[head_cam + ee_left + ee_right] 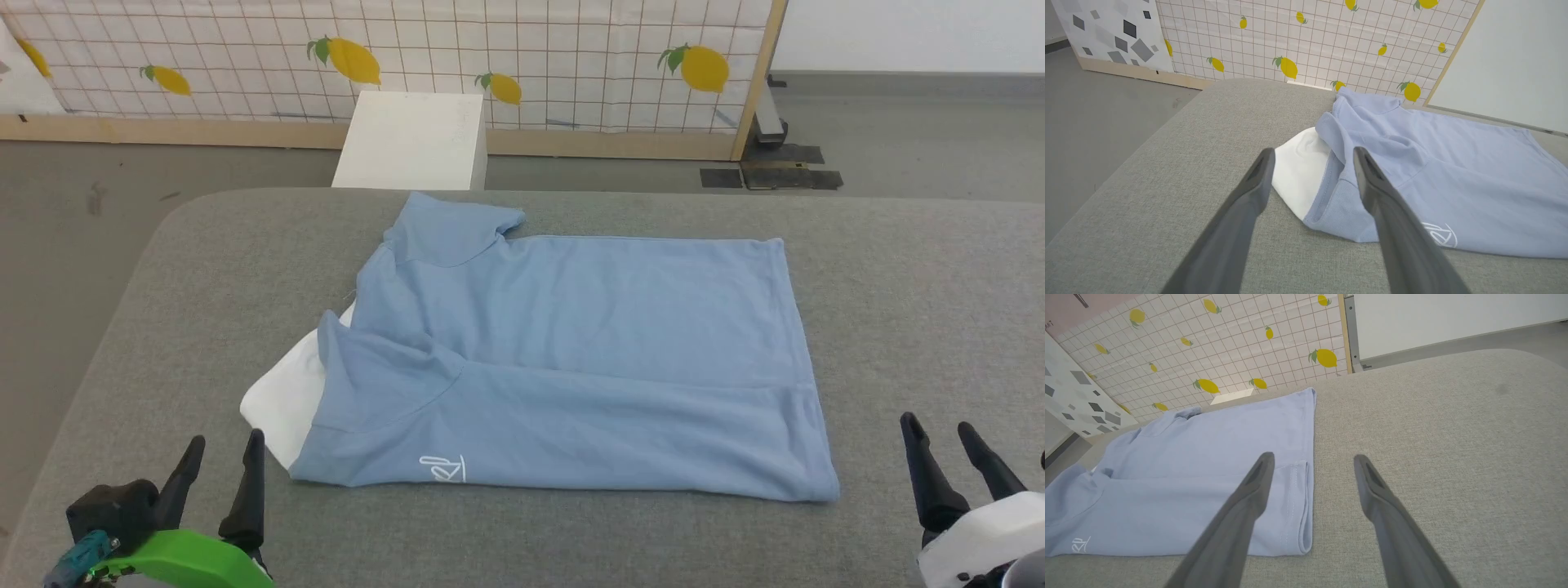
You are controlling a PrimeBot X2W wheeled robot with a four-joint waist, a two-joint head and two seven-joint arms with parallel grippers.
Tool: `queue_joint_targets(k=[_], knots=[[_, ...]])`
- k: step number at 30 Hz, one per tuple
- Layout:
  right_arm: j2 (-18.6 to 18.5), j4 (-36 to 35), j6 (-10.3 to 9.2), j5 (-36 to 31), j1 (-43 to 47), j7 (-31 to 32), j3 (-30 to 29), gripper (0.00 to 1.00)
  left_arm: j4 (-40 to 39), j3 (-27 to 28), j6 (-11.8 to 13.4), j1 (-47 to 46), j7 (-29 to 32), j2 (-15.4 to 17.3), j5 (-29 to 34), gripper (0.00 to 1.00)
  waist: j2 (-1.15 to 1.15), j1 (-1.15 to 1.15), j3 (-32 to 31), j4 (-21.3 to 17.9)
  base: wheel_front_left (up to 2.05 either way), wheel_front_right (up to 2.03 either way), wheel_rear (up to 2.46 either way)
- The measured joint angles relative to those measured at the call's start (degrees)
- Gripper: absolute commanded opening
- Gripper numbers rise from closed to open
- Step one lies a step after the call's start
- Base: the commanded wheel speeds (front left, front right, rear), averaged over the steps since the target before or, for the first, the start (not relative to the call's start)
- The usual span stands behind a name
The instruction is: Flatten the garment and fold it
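Note:
The garment (pixel 571 359), a sky-blue short-sleeved shirt, lies on the grey padded table (pixel 914 310), its near long side folded over, sleeves at the left, a white collar part (pixel 282 400) poking out at its left end. My left gripper (pixel 224 453) stands open at the lower left, just short of that white part, nothing between its fingers. In the left wrist view the left gripper (pixel 1312 157) points at the white part (pixel 1300 175) and the garment (pixel 1453 171). My right gripper (pixel 939 429) is open at the lower right, right of the hem corner. In the right wrist view the right gripper (pixel 1312 459) hovers over bare padding right of the garment's hem (pixel 1298 498).
A white box (pixel 412 139) stands on the floor beyond the table's far edge. Behind it runs a lemon-patterned tiled partition (pixel 571 57) on a wooden base. Bare grey padding surrounds the shirt on all sides, widest at the right (pixel 1453 437).

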Motion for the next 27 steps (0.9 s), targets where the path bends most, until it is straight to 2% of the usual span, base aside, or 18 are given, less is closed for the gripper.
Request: queue_joint_targets(k=[4,9,14,19,22,25,27], knots=[[-0.34,0.68,0.01,0.01,-0.05,-0.14,0.58,1.0,1.23,-0.32,-0.3,-0.24,1.0,0.02,-0.01,1.0,0.0,0.0,0.21,-0.24,0.0,0.0,0.0],[-0.54,0.71,0.0,0.0,-1.22,-0.18,0.54,1.0,0.74,-1.34,0.83,-2.92,6.88,1.01,0.37,1.0,0.0,0.0,1.15,-0.24,0.0,0.0,0.0],[-0.01,0.09,0.01,-0.53,-2.32,0.49,0.38,1.0,-0.54,-4.21,1.86,-9.13,20.2,2.77,-0.34,1.0,0.0,0.0,2.64,0.02,0.0,0.0,0.0],[1.22,-0.58,0.0,-1.7,-3.34,1.16,0.87,1.0,-0.25,-8.89,3.33,-15.71,38.54,4.72,-1.7,1.0,0.0,0.0,4.65,0.21,0.0,0.0,0.0],[1.9,-0.91,0.01,-2.32,-4.24,1.18,1.24,1.0,0.21,-11.11,3.88,-18.67,47.43,5.59,-2.64,1.0,0.0,0.0,6.04,0.13,0.0,0.0,0.0],[2.46,-1.22,0.01,-2.8,-4.95,1.34,1.68,1.0,1.63,-12.26,3.89,-20.92,51.12,6.27,-2.42,1.0,0.0,0.0,7.48,-0.09,0.0,0.0,0.0],[2.85,-1.33,0.01,-3.08,-5.37,1.41,2.0,1.0,3.48,-12.37,3.87,-21.81,51.53,6.44,-2.41,1.0,0.0,0.0,8.41,-0.35,0.0,0.0,0.0]])
